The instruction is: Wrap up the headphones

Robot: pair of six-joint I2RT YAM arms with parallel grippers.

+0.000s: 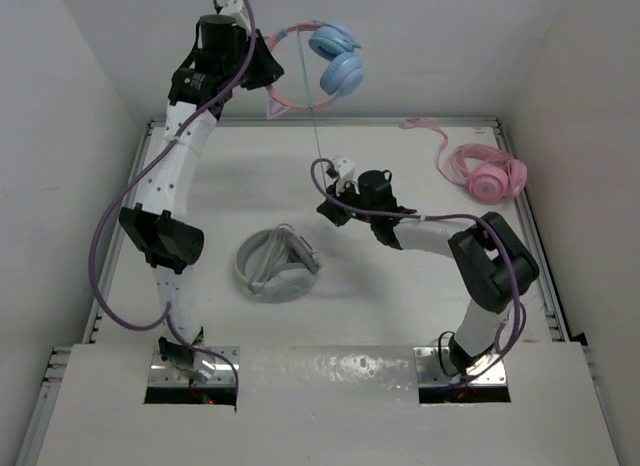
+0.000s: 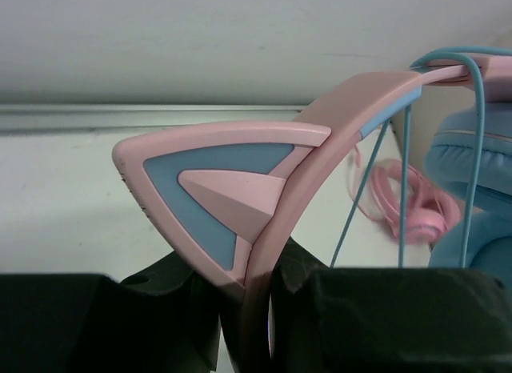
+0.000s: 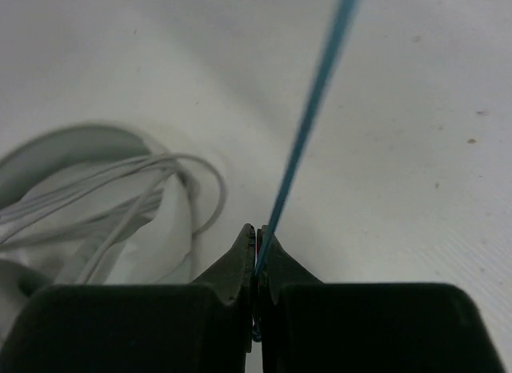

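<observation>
Hanging over the table's (image 1: 430,296) far edge, at about 12 o'clock in the top view, the headphones (image 1: 340,64) are held up in the air by the left gripper (image 2: 254,289). Its dark fingers (image 2: 160,317) are clamped on the pink headband (image 2: 352,101), one on each side, just below a cat ear (image 2: 216,189) that points to 9 o'clock in the wrist view. The blue ear cups (image 1: 338,58) hang at 3 o'clock of that gripper.

A thin blue cable (image 3: 308,117) drops from the headband toward 6 o'clock, straight and taut, to the right gripper (image 3: 256,243) near the table's middle. Those fingers are pressed together with the cable pinched between their tips; it leaves them toward 1 o'clock in the wrist view.

White-grey headphones (image 1: 275,266) lie at 8 o'clock of the right gripper, apart from it. Pink headphones (image 1: 485,171) lie on the table at 2 o'clock.

The cable's end is hidden inside the right fingers. From above, the line is too faint to follow where it meets that gripper. The left arm (image 1: 175,176) covers part of the headband, and the left wrist view cuts off the cups at its 3 o'clock edge.
</observation>
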